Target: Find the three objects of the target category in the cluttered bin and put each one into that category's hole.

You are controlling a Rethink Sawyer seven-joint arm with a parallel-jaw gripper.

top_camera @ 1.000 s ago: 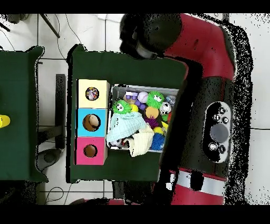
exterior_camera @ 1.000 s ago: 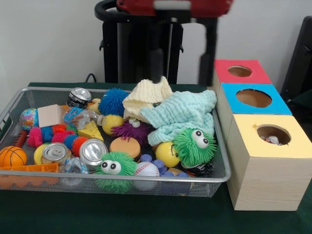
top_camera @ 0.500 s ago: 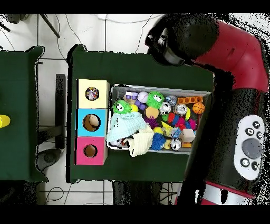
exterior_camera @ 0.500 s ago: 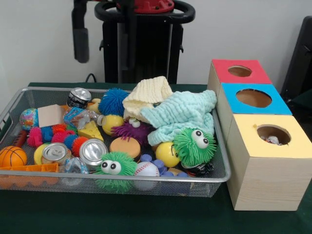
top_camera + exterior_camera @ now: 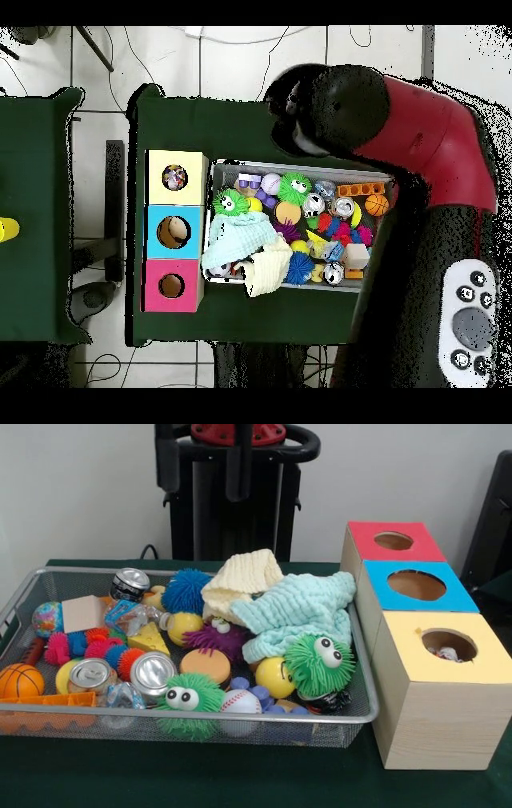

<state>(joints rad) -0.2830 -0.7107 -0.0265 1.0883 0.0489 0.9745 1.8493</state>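
My gripper [image 5: 202,496] hangs open high above the front edge of the wire mesh bin [image 5: 24,588], its two dark fingers [image 5: 166,464] wide apart with nothing between them. In the overhead view the red arm [image 5: 410,120] covers it. The bin holds crushed cans [image 5: 152,672], green fuzzy toys with eyes [image 5: 320,662], a mint cloth [image 5: 296,612], a cream cloth [image 5: 240,580], a basketball [image 5: 19,680] and a baseball [image 5: 240,702]. Beside the bin stand a red box [image 5: 364,536], a blue box [image 5: 384,588] and a yellow box [image 5: 400,656], each with a round hole.
Something crumpled and pale [image 5: 446,654] lies inside the yellow box's hole. The bin [image 5: 300,168] sits on a green table [image 5: 180,120], with the boxes [image 5: 150,232] along its left side in the overhead view. A black chair [image 5: 496,520] stands at the right edge.
The gripper swung leftward along the bin's front, then came back a little to the right. In the overhead view the arm has uncovered the bin's right half.
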